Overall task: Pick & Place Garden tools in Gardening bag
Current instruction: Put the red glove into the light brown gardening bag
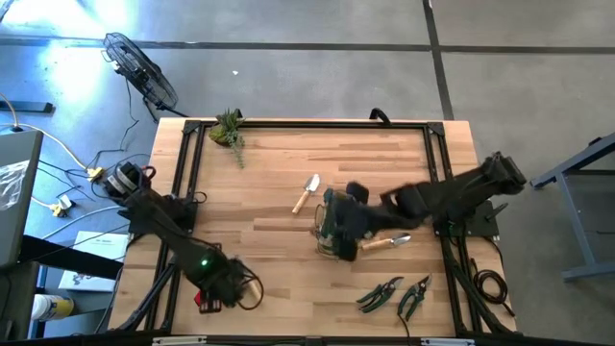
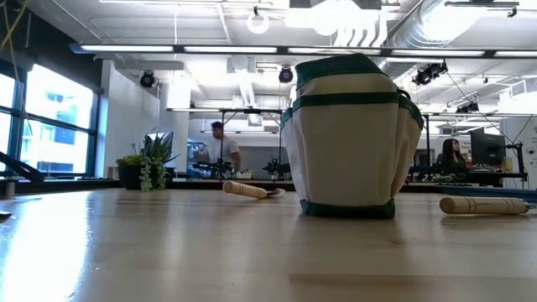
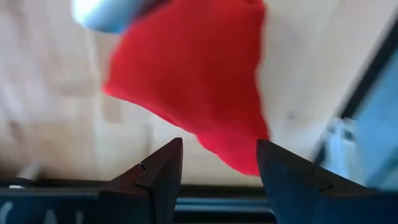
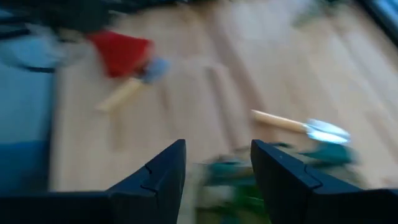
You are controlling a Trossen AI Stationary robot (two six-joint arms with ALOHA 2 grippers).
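Observation:
The gardening bag stands upright mid-table, cream and green in the low view. My right gripper hangs open above it, touching nothing. A red glove lies flat on the wood at the near left. My left gripper hovers open over the glove's edge, pointing down. A wooden-handled tool lies beside the glove. One trowel lies left of the bag and another wooden-handled tool to its right. Two pruning shears lie near the front edge.
A leafy plant clump sits at the far left corner of the table. A black frame rail runs round the table's edges. Bare wood lies between the left gripper and the bag. People show in the room beyond.

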